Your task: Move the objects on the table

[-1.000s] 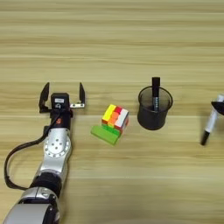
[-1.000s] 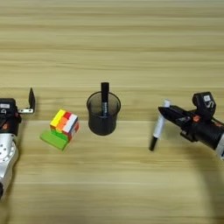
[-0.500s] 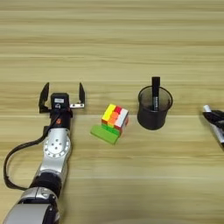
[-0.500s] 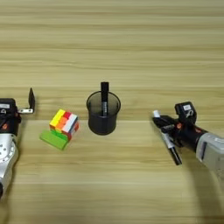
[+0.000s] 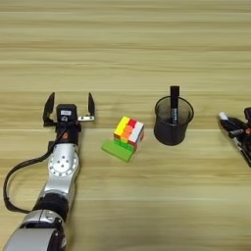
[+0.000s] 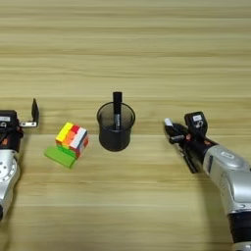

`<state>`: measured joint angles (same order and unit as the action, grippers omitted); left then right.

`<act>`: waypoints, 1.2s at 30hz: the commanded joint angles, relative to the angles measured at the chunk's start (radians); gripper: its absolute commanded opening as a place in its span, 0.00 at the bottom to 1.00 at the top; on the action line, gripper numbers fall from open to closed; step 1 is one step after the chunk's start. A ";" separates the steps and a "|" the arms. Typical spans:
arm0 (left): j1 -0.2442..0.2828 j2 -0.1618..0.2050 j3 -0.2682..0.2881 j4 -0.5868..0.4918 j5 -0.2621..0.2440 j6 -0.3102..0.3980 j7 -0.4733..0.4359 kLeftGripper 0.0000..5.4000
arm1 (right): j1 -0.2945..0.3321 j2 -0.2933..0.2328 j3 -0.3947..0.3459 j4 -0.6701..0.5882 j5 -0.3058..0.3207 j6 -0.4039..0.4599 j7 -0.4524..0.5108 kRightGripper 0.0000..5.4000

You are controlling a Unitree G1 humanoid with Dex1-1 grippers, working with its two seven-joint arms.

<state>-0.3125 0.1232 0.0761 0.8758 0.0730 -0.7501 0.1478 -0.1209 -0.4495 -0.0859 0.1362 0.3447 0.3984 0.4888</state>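
White pen [image 6: 177,140] clamped in right gripper [image 6: 182,142], right of mesh cup [image 6: 115,128] (marker inside); open grip now, leave it on the table. Left gripper [image 5: 68,105] idle, fingers spread.

pen [image 6: 175,138] mostly hidden in the right tool [image 6: 179,142], green block [image 5: 117,150] partly under the cube [image 5: 128,132]

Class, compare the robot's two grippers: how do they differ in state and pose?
The left gripper holds nothing, its black fingers spread wide open; the right gripper is shut on the slim white pen with black cap. The left points up the table; the right points toward the black mesh cup. Both hang over the wooden table.
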 commanded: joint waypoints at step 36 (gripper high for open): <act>0.000 0.002 -0.002 0.004 0.010 0.013 0.003 1.00 | -0.021 0.070 -0.038 0.044 -0.040 -0.123 0.016 0.73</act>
<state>-0.3119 0.1233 0.0744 0.8757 0.0736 -0.7500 0.1482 -0.1462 -0.3856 -0.1175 0.1964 0.3021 0.2869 0.4955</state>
